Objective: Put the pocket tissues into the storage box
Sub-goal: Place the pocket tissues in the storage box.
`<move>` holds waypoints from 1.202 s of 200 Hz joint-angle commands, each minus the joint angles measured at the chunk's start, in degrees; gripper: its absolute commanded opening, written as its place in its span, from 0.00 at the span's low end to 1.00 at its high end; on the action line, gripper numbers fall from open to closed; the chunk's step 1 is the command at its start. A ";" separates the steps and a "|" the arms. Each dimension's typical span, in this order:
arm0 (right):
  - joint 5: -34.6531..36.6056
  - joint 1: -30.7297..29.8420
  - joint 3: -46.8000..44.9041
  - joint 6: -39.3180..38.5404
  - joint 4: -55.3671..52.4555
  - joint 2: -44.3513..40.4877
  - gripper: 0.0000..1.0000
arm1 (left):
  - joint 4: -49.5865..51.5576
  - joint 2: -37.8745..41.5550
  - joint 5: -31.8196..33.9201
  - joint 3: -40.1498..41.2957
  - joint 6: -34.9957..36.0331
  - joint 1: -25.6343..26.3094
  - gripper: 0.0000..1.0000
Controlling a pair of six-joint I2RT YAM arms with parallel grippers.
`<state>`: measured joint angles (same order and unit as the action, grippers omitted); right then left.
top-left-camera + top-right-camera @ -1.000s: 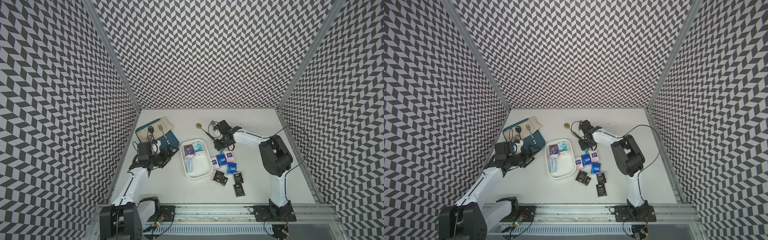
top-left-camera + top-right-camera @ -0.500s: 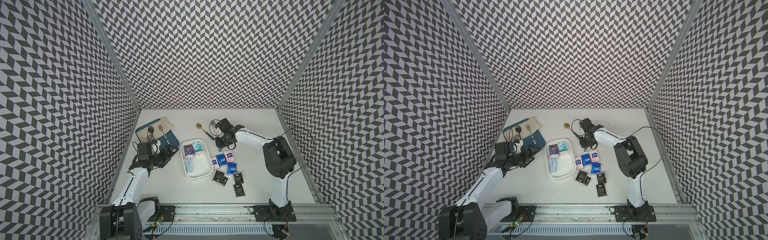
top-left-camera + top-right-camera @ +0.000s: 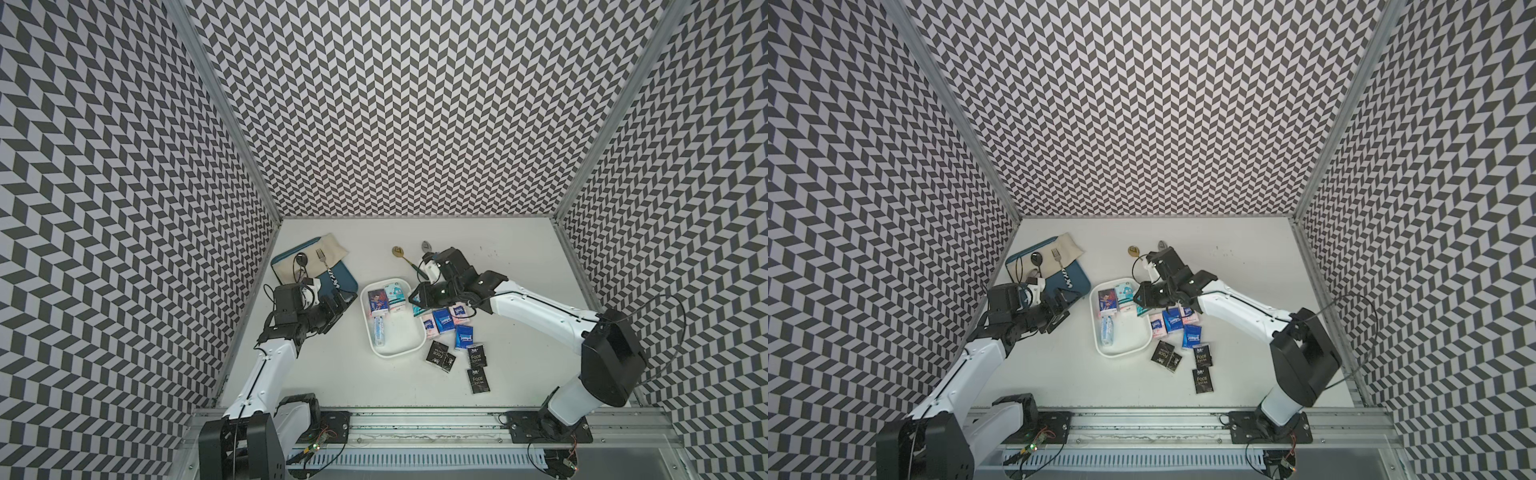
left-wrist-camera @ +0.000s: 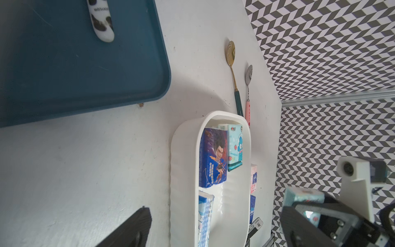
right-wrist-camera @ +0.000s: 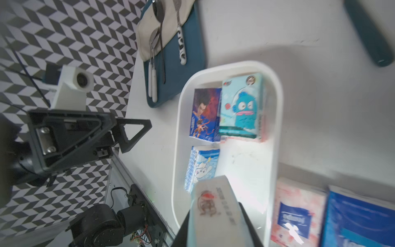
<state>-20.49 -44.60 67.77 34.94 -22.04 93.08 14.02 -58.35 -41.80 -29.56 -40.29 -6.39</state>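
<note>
The white storage box [image 3: 395,354] [image 3: 1121,354] sits mid-table and holds three pocket tissues: a dark blue one [image 3: 377,301], a teal one [image 3: 394,295] and a pale blue one [image 3: 379,330]. My right gripper [image 3: 417,301] [image 5: 215,224] hovers at the box's right rim, shut on a pale teal packet [image 5: 213,205] [image 4: 303,195]. Right of the box, blue [image 3: 442,322], pink-white [image 3: 428,326] and black "Face" packets [image 3: 478,380] lie on the table. My left gripper [image 3: 338,305] stands open and empty to the left of the box.
A teal-blue tray [image 3: 345,282] with a beige cloth, fork and spoon lies at the back left, just behind my left gripper. A gold spoon [image 3: 399,251] and a silver spoon [image 3: 426,246] lie behind the box, next to my right wrist.
My right gripper has shut on the pale teal packet and carried it left, toward the box's right rim. The left arm has not moved.
</note>
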 commanded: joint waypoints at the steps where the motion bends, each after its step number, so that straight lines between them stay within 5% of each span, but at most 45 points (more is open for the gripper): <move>1: -2.07 -3.81 -1.01 7.20 9.01 2.96 0.26 | -2.06 1.47 -1.68 1.39 -1.09 0.35 1.00; 142: -1.47 -5.25 5.44 11.83 12.31 19.98 0.28 | -6.79 1.95 -1.27 5.12 -6.09 4.81 1.00; 205: 0.56 -5.25 7.42 12.35 8.68 21.34 0.55 | -7.60 1.57 -1.22 4.69 -6.46 4.99 1.00; 240: 3.88 -5.25 7.82 10.92 4.93 19.83 0.56 | -7.67 1.23 -1.28 4.38 -6.38 4.99 1.00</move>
<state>-20.29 -49.98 74.43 47.13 -14.31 114.45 7.70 -56.69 -43.13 -24.67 -46.61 -1.58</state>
